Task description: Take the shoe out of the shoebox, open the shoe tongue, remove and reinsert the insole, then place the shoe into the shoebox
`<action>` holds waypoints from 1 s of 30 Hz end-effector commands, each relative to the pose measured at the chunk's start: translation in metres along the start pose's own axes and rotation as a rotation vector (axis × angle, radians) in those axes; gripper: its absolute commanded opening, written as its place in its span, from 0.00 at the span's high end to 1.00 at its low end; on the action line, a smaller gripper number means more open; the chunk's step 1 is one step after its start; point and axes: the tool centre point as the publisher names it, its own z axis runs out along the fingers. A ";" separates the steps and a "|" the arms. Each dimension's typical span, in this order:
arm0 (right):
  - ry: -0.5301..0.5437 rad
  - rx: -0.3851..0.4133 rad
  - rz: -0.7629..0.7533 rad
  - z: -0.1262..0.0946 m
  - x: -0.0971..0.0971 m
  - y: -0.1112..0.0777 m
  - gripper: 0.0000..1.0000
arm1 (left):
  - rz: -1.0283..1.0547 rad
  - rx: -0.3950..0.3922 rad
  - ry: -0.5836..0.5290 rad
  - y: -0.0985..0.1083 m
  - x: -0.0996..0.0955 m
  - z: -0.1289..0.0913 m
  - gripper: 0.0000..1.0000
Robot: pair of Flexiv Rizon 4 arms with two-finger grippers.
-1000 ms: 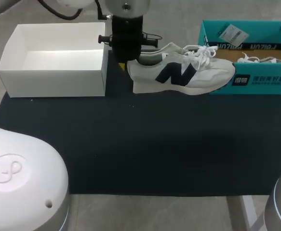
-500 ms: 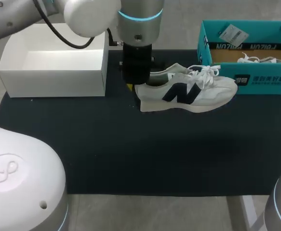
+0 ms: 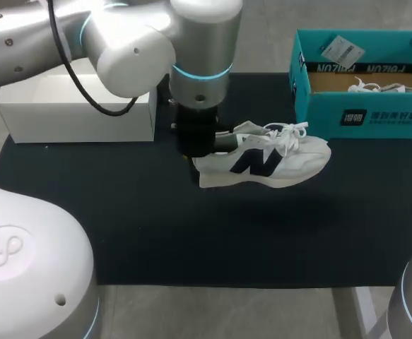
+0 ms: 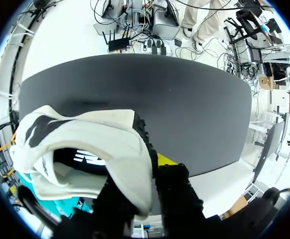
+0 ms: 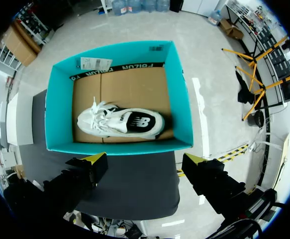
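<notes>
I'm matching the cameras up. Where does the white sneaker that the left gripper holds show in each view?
Head view: the white sneaker is over the mat's middle, its heel in the left gripper.
Left wrist view: its heel collar is between the gripper's fingers.
Right wrist view: not in it; the second sneaker lies in the teal shoebox.
Shared landmark: the black mat.

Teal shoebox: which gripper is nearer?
Right. The right gripper hangs open above the teal shoebox; the left gripper holds the shoe over the mat, off to one side.

Bright, even light leaves a soft shadow beneath the shoe [image 3: 276, 161].
</notes>
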 end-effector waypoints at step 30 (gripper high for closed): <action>0.000 0.002 0.000 0.000 0.000 0.001 0.00 | 0.016 -0.005 -0.031 -0.017 -0.002 0.063 1.00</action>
